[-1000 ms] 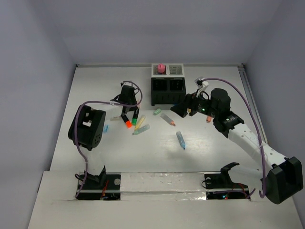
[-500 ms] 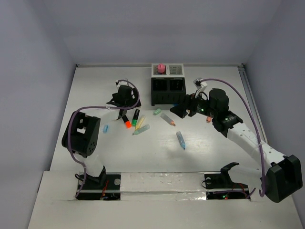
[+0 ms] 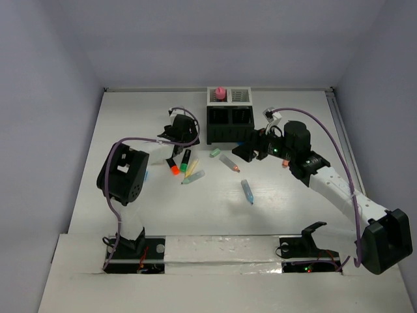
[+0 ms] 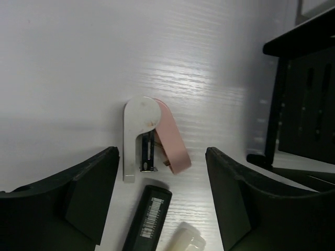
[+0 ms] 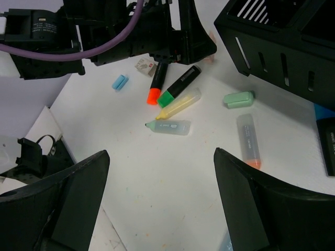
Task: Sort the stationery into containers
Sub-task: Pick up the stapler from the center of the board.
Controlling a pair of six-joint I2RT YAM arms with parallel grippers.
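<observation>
Several pens lie loose on the table: a black marker with an orange tip (image 3: 173, 165), a green-capped one (image 3: 186, 160), a yellow one (image 3: 191, 169), a pale green one (image 3: 193, 177), a green cap (image 3: 215, 152), a grey orange-tipped marker (image 3: 229, 162), a blue pen (image 3: 247, 191) and a light blue cap (image 3: 144, 175). The pink tube (image 3: 220, 93) stands in the organizer's (image 3: 228, 125) back left compartment. My left gripper (image 3: 177, 134) is open and empty left of the organizer. A black marker (image 4: 148, 219) lies between its fingers (image 4: 78, 193). My right gripper (image 3: 246, 150) is open and empty in front of the organizer.
A small white and pink clip-like tool (image 4: 152, 137) lies just ahead of the left gripper. The organizer's black wall (image 4: 306, 104) is close on its right. In the right wrist view the left arm (image 5: 104, 31) hangs over the marker cluster (image 5: 178, 94). A small orange piece (image 3: 285, 163) lies by the right arm.
My left gripper has moved back and to the right, away from the marker cluster towards the organizer, and its elbow has swung. The right arm has hardly moved. The pens have not moved.
</observation>
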